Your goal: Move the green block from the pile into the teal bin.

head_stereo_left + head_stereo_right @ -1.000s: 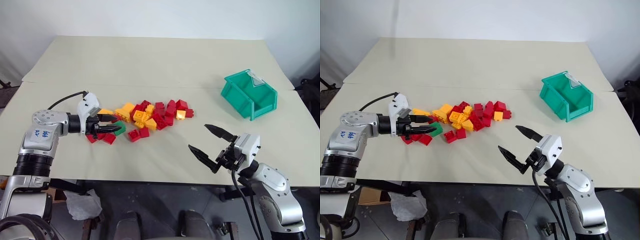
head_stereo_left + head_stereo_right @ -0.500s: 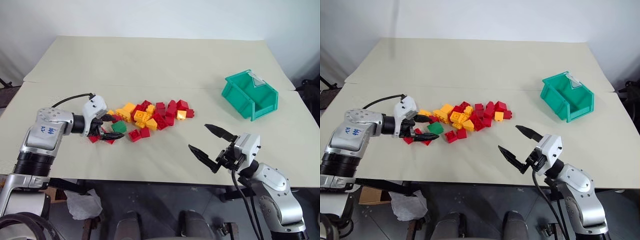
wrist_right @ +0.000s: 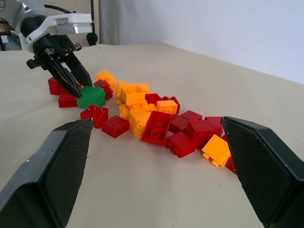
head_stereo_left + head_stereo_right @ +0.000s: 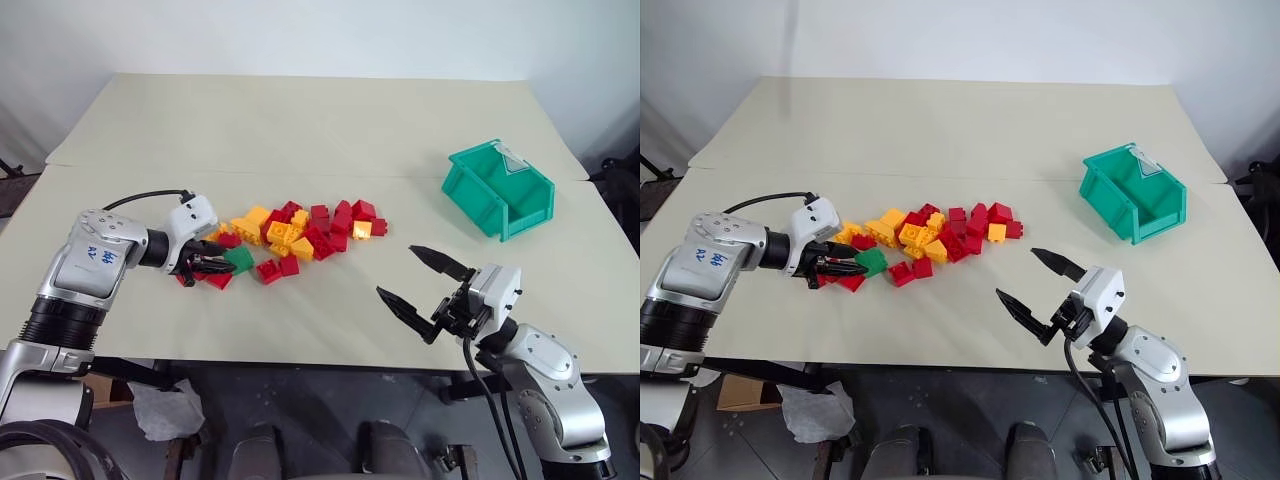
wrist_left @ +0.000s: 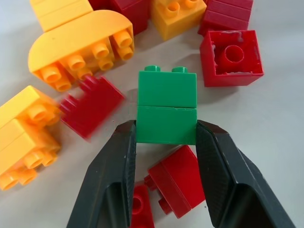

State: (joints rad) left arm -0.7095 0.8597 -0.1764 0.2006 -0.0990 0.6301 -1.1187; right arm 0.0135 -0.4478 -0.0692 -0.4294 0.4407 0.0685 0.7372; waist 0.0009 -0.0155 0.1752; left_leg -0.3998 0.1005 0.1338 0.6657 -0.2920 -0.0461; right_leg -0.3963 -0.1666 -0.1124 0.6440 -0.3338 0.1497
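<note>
The green block (image 5: pixel 167 107) lies on the table at the near left edge of the pile (image 4: pixel 300 235) of red and yellow bricks. My left gripper (image 4: pixel 228 259) points down at it from the left, and its two black fingers (image 5: pixel 114 166) press against the block's two sides, shut on it. My right gripper (image 4: pixel 396 272) hovers open and empty over the table's front right, away from the bricks. The teal bin (image 4: pixel 475 190) stands at the far right, its cut-out front turned to the front right.
Red bricks (image 5: pixel 176 179) lie under and beside my left fingers, and a rounded yellow brick (image 5: pixel 80 50) sits just behind the green one. Bare tabletop stretches between the pile and the bin. The table's front edge runs close below both arms.
My left gripper tipped further down, then closed onto the sides of the green block. The right arm kept still.
</note>
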